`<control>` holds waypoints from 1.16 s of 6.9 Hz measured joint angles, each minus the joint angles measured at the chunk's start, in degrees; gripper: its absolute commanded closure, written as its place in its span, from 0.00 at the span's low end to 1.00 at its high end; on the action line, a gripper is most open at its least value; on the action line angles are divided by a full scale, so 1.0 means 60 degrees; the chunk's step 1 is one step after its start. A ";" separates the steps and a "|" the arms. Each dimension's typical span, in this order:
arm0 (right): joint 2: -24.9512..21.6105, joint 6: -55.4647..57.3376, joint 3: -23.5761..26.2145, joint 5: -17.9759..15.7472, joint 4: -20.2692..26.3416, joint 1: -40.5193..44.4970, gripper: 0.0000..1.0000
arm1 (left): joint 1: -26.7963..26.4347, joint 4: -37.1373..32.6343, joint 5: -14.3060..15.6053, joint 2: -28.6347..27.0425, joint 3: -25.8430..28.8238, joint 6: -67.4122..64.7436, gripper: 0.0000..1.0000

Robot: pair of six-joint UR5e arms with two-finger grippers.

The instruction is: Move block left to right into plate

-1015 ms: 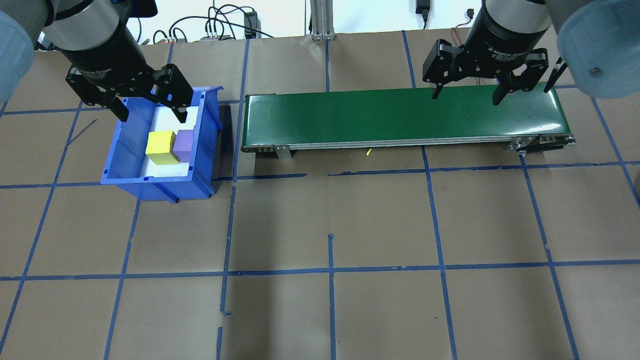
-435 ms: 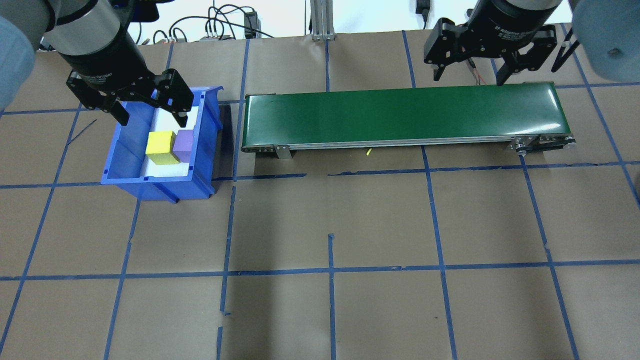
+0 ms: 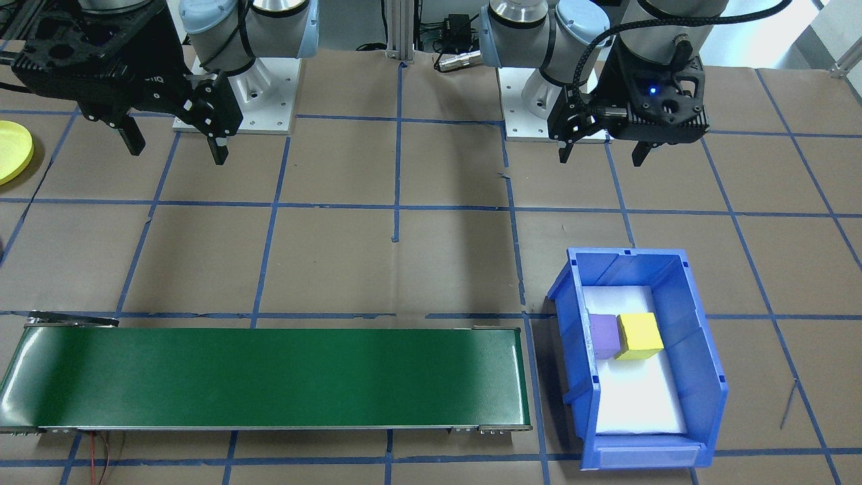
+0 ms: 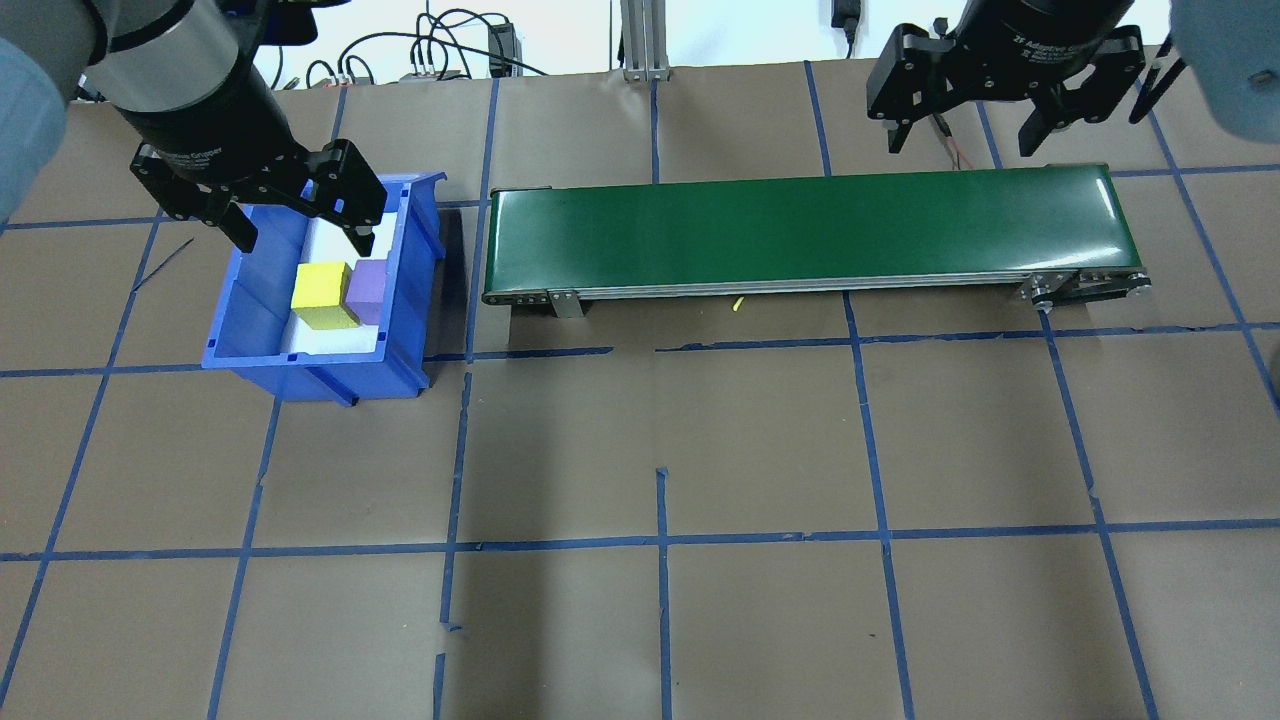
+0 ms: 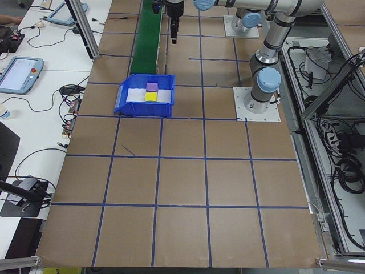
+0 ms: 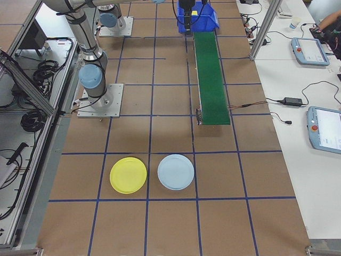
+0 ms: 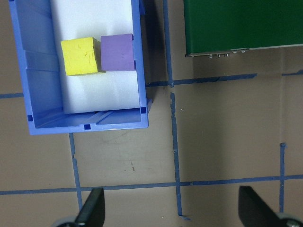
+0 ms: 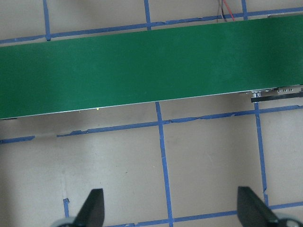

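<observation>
A yellow block (image 4: 320,295) and a purple block (image 4: 368,290) sit side by side, touching, on white foam inside the blue bin (image 4: 320,375). My left gripper (image 4: 305,240) hangs open and empty well above the bin; in the left wrist view both blocks (image 7: 80,56) (image 7: 117,52) lie far below its fingers. My right gripper (image 4: 960,145) is open and empty, raised behind the right end of the green conveyor belt (image 4: 800,230). The yellow plate (image 6: 128,175) lies flat on the table beyond the belt's right end, and also shows at the edge of the front-facing view (image 3: 10,151).
A pale blue plate (image 6: 176,172) lies right beside the yellow plate. The conveyor (image 3: 269,377) spans the far side of the table between the bin (image 3: 700,350) and the plates. Cables run along the table's back edge. Brown paper with blue tape lines covers the table.
My right gripper has lifted and drawn back from over the belt's right end toward the far edge. My left gripper has shifted only slightly over the bin. The blocks have not moved.
</observation>
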 measured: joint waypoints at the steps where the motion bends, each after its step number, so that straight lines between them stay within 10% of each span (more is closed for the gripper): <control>1: 0.0000 -0.0082 -0.0032 -0.0006 0.0249 -0.0023 0.00 | 0.0023 -0.0020 0.0008 0.0017 -0.0011 0.0089 0.00; 8: 0.0002 -0.0146 0.0060 0.0060 0.0139 -0.0028 0.00 | 0.1936 0.1539 -0.0068 -0.1717 0.0004 0.5725 0.00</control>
